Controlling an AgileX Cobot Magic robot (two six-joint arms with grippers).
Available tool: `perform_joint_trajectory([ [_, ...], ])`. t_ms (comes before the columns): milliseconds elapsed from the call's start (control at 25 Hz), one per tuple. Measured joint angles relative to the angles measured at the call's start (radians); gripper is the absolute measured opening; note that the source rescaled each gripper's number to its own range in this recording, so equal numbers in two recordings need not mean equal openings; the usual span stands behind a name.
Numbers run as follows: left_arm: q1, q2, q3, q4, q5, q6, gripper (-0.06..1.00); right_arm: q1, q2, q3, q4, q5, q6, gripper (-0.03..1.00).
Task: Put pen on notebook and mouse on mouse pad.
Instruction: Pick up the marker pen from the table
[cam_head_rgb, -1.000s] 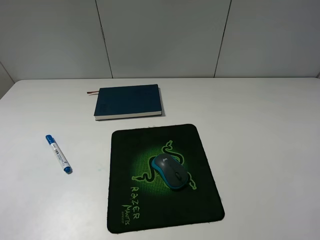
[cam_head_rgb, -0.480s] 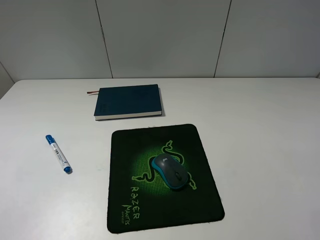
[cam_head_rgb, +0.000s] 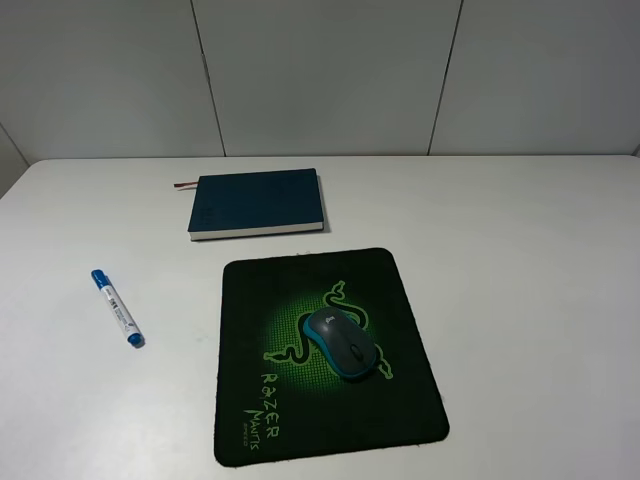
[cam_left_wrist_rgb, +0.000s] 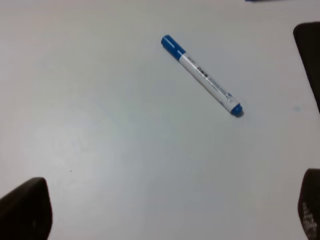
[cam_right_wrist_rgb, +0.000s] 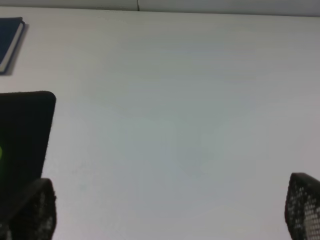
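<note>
The pen (cam_head_rgb: 118, 308) lies flat on the white table (cam_head_rgb: 520, 260), left of the mouse pad (cam_head_rgb: 400, 400) and well apart from the notebook (cam_head_rgb: 257, 202). Its cap points toward the far edge. It lies slantwise ahead of the nearer left gripper (cam_left_wrist_rgb: 167, 210), whose jaws are wide and empty. The right gripper (cam_right_wrist_rgb: 167, 207) is also spread wide.

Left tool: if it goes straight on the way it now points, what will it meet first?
The left tool would probably meet the bare table first; the pen lies further ahead, slightly off that line. Depth is unclear.
</note>
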Motion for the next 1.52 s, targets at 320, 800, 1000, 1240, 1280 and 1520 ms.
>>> perform_joint_trajectory([
  [320, -0.001, 0.213, -0.068, -0.009, -0.025, -0.080, 0.99, 0.000, 0.000, 0.000, 0.000, -0.001, 0.000, 1.00],
  [800, -0.001, 0.466, -0.070, -0.022, -0.113, -0.219, 0.99, 0.000, 0.000, 0.000, 0.000, -0.001, 0.000, 1.00],
  [1000, -0.001, 0.626, -0.070, -0.048, -0.211, -0.228, 0.99, 0.000, 0.000, 0.000, 0.000, -0.001, 0.000, 1.00],
  [1240, -0.001, 0.840, -0.070, -0.109, -0.351, -0.251, 0.99, 0.000, 0.000, 0.000, 0.000, -0.001, 0.001, 1.00],
  [1280, -0.001, 0.874, -0.070, -0.119, -0.374, -0.254, 0.99, 0.000, 0.000, 0.000, 0.000, -0.001, 0.001, 1.00],
  [1520, -0.001, 1.032, -0.070, -0.140, -0.479, -0.286, 0.99, 0.000, 0.000, 0.000, 0.000, -0.001, 0.001, 1.00],
])
